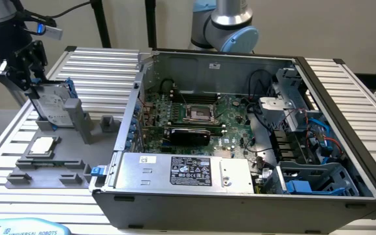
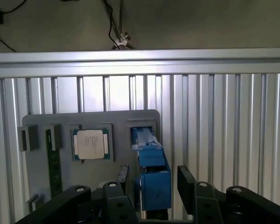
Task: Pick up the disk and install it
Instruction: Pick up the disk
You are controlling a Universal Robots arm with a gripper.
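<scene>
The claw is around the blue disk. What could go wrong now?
The open gripper straddles the disk, which stands upright in the grey tray. If it closes off-centre, the disk might tilt and jam there. The chip lies close by on the same tray and could get bumped. Cables crowd one corner of the computer case, so the disk might snag.

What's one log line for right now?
hand: open | around: upright blue-framed silver-grey rectangular disk | disk: in grey plastic stand, not gripped
</scene>
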